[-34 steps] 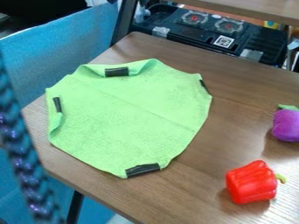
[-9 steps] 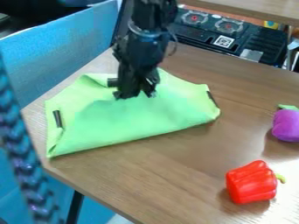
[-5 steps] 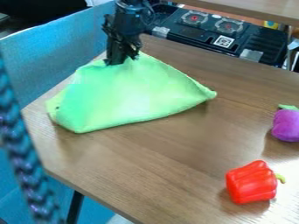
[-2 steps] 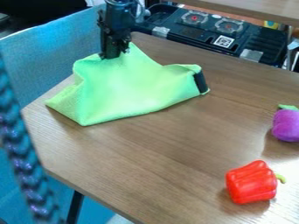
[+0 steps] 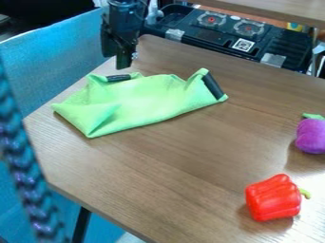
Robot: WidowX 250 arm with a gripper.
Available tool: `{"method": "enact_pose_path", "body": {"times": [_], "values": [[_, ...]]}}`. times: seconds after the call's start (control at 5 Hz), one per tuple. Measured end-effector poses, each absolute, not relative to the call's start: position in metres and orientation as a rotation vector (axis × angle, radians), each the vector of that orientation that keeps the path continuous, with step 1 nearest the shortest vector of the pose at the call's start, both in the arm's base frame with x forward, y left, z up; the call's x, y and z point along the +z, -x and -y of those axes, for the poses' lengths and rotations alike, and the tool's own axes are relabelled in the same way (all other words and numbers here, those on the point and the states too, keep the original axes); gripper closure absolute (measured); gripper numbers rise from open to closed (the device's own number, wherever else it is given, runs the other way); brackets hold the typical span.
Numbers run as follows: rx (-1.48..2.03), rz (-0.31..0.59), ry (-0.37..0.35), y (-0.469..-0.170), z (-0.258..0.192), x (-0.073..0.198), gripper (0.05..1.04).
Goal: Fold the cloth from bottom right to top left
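Tabletop (image 5: 190, 171) beside blue fabric (image 5: 57, 61) at left bears your cloth (image 5: 143, 102); your upper-left gripper (image 5: 120, 61) is open.

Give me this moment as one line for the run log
cloth folded, rumpled on table | gripper past its far edge, off the cloth | red pepper lower right
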State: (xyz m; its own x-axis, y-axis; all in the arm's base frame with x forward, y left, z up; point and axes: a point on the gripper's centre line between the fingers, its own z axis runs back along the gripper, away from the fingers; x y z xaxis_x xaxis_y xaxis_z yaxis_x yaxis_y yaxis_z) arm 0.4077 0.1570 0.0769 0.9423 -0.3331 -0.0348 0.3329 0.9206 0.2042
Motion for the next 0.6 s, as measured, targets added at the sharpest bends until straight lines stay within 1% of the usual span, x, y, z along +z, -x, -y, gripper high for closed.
{"method": "enact_pose_path", "body": {"times": [0.2,0.4,0.6], "values": [[-0.337,0.004,-0.187,-0.407,-0.155,0.077,0.081],[-0.337,0.059,-0.144,-0.401,-0.149,0.096,0.084],[-0.350,0.133,-0.078,-0.378,-0.147,0.133,0.084]]}}
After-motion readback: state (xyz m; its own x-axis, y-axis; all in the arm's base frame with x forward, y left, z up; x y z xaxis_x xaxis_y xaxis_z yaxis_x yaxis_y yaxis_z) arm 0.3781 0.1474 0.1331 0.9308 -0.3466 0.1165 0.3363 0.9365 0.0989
